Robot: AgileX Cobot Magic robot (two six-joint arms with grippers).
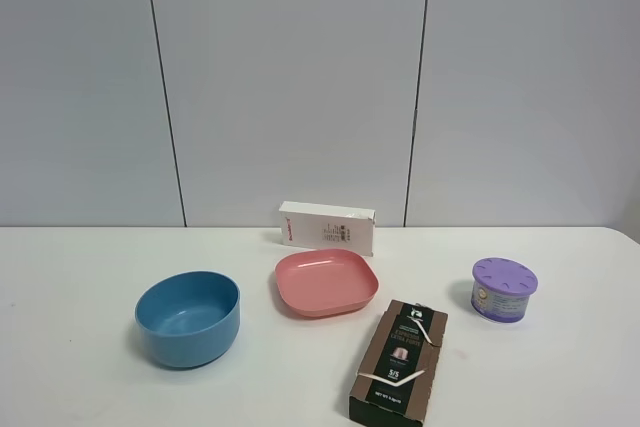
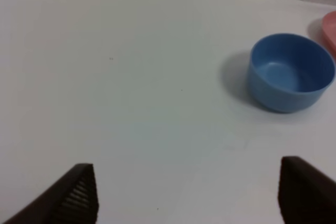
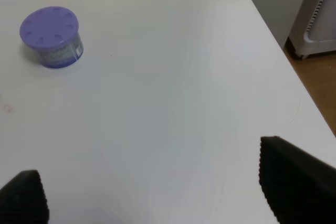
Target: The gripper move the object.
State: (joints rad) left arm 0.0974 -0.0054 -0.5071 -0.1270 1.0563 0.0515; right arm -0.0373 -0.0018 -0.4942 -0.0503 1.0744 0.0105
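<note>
Backing the white table (image 1: 80, 367), grey wall panels (image 1: 290, 77) show dark seams.

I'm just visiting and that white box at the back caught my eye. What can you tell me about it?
The white box is a flat rectangular carton, apparently cardboard, with small red lettering near its left end and dark print like a label toward the right. It looks closed and stands on a long edge on the white table, near the wall, its broad face toward the camera. The pink plate lies just in front of it; whether they touch is unclear. No end effector is near it.
</note>
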